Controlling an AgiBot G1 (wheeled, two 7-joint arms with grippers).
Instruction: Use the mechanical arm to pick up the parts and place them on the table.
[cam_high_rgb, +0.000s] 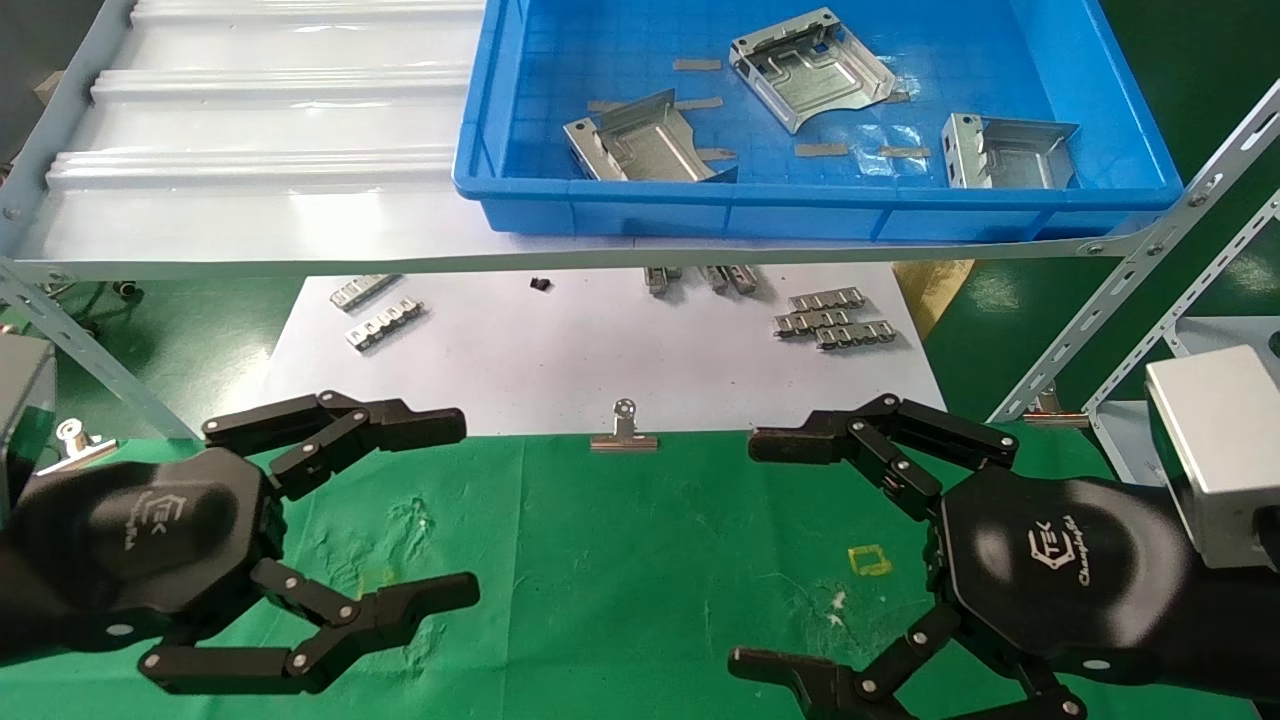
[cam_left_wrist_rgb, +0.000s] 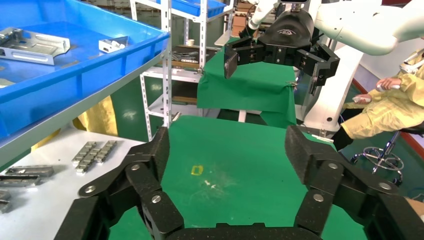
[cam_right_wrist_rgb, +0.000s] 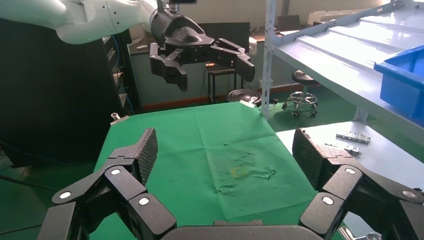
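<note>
Both claws gape empty over the table (cam_high_rgb: 620, 560): left gripper (cam_high_rgb: 465, 510), right gripper (cam_high_rgb: 745, 550); three parts (cam_high_rgb: 810, 68) lie at differing angles in the blue bin (cam_high_rgb: 800, 205).

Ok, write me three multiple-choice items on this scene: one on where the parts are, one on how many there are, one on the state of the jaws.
1. Where do the parts lie?
A. in the blue bin
B. on the green table
C. on the white sheet

2. How many parts show in the head view?
A. one
B. three
C. five

3. How do the jaws of the right gripper and left gripper stand?
A. both shut
B. both open and empty
C. right shut on a part

Key: 1 A, all brackets rest on the bin floor; 2 B, three brackets are visible there; 3 B, both grippers hover spread wide over the table, holding nothing.
</note>
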